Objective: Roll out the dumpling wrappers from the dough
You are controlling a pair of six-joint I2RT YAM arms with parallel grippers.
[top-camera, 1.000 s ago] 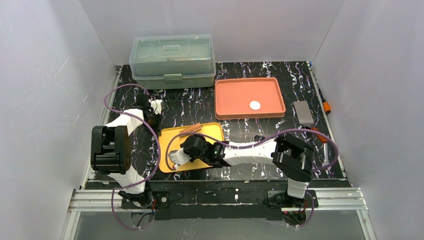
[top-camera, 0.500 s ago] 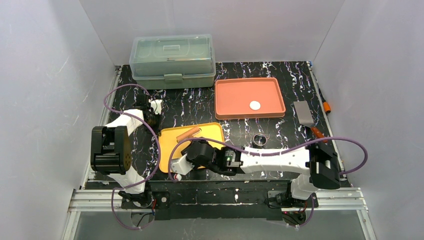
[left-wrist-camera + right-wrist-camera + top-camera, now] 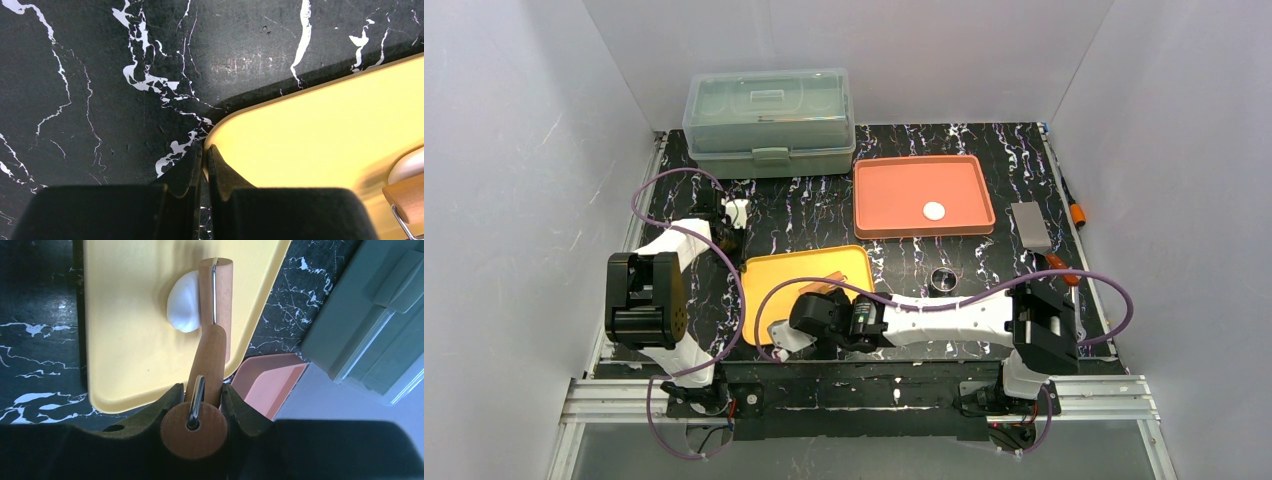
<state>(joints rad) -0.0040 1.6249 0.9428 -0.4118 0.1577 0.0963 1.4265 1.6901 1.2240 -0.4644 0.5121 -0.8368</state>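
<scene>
The dough is a rounded white lump on the yellow tray. A wooden roller is over the top of it. My right gripper is shut on the roller's wooden handle; in the top view this gripper hangs over the tray's near edge. My left gripper is shut on the yellow tray's corner rim, at the tray's far left corner. One dumpling wrapper, a small white disc, lies in the orange tray. The left wrist view catches the dough at its right edge.
A small metal ring sits on the black marbled table right of the yellow tray. A lidded translucent box stands at the back left. A grey block and an orange-handled tool lie at the right edge.
My right arm has drawn back toward the near edge, its elbow swinging out to the right, and the roller has moved nearer across the yellow tray. The left arm has stayed put.
</scene>
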